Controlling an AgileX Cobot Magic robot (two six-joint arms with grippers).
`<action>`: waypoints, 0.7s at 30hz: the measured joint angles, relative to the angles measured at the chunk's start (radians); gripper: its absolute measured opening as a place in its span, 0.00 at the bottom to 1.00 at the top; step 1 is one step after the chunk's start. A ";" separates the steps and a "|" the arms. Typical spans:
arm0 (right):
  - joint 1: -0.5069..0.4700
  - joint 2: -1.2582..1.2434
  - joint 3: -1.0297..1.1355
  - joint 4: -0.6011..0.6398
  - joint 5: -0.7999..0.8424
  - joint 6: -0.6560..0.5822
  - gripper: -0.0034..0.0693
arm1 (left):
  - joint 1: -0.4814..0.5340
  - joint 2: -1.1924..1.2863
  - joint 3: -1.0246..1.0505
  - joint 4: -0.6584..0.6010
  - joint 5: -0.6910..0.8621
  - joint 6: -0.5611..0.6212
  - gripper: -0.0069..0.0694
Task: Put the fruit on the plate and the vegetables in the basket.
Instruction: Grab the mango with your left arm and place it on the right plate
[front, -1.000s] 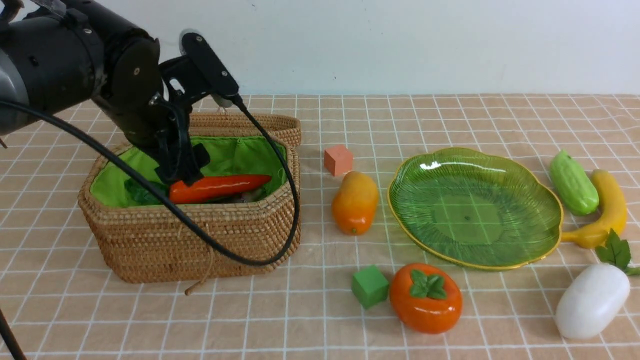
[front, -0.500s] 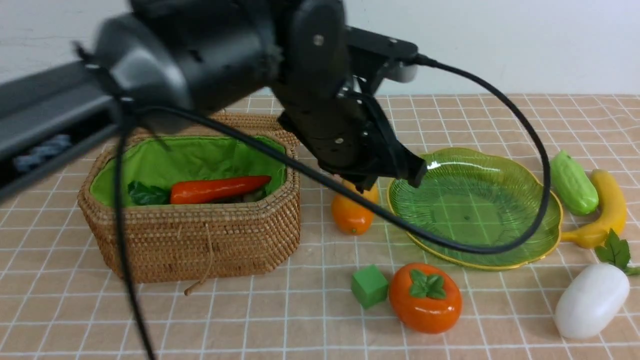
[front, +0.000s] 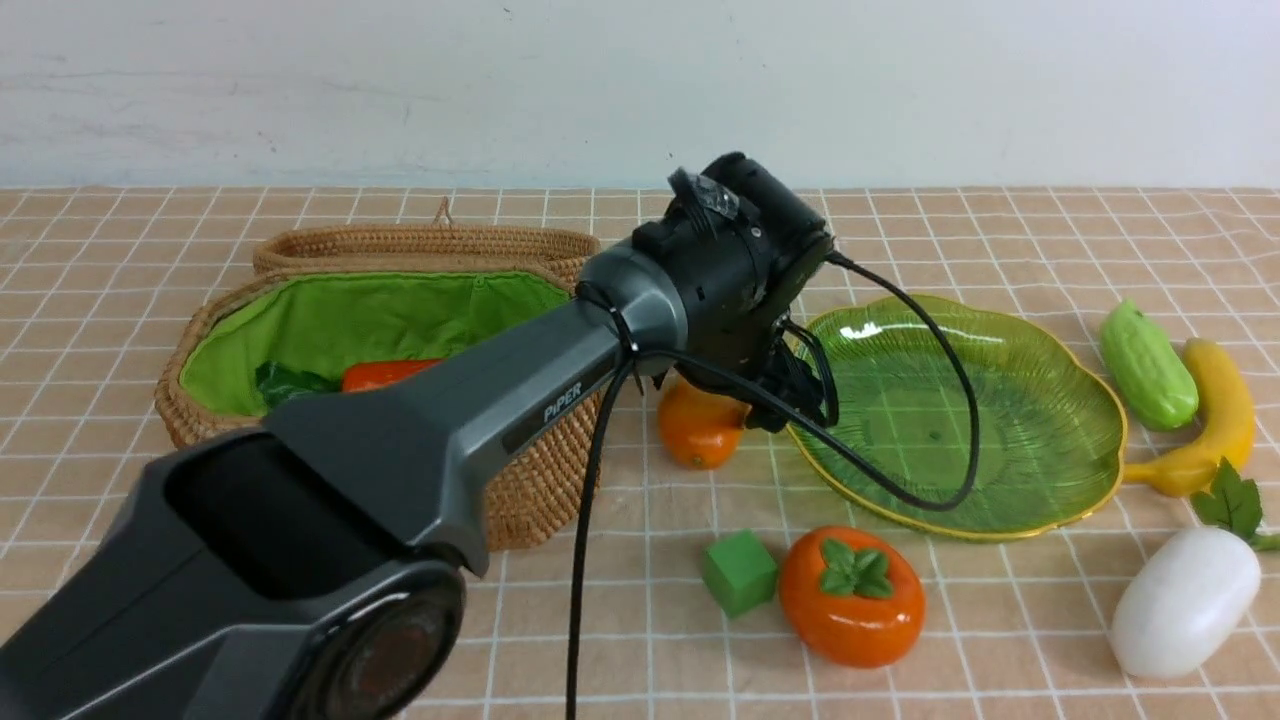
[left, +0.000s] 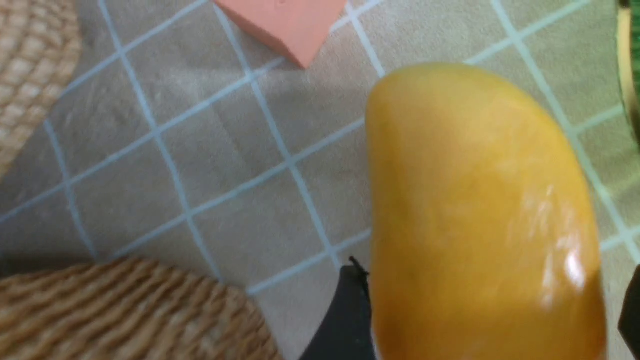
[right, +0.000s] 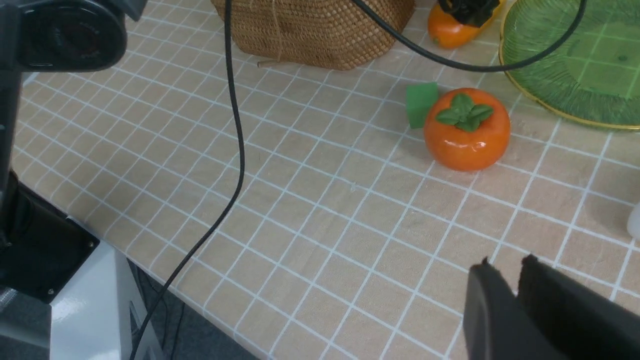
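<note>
Our left hand (left: 490, 312) hangs low over the bench. Its dark fingers (left: 350, 320) are spread wide, one on each side of the glossy orange-yellow oval toy mango (left: 475, 190), which lies on the checked cloth directly beneath. A sliver of cloth shows between the fruit and one finger, so we judge the hand open and not yet clamped. The mango's long axis runs out ahead of the hand, crosswise to the line along which the fingers close, so they would meet its narrow width, as a clean pick needs. Just off the hand's right side lies the wide translucent green glass plate with the wavy gold rim (front: 1020, 400), a short carry away. Off its left side stands the octagonal tan wicker basket (front: 545, 480). Our right hand (right: 510, 270), fingers almost together and holding nothing, hovers well apart, nearer the round orange persimmon (right: 467, 130), so we reckon the mango is the left arm's job.
</note>
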 joint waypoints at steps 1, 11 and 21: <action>0.000 0.000 0.000 0.000 0.002 0.000 0.18 | 0.000 0.010 -0.001 0.002 -0.013 -0.001 0.94; 0.000 0.000 0.000 0.012 0.006 0.000 0.18 | 0.014 0.058 -0.013 0.016 -0.026 -0.022 0.82; 0.000 0.000 0.000 -0.081 0.006 0.028 0.18 | -0.061 -0.020 -0.172 -0.021 0.041 0.045 0.82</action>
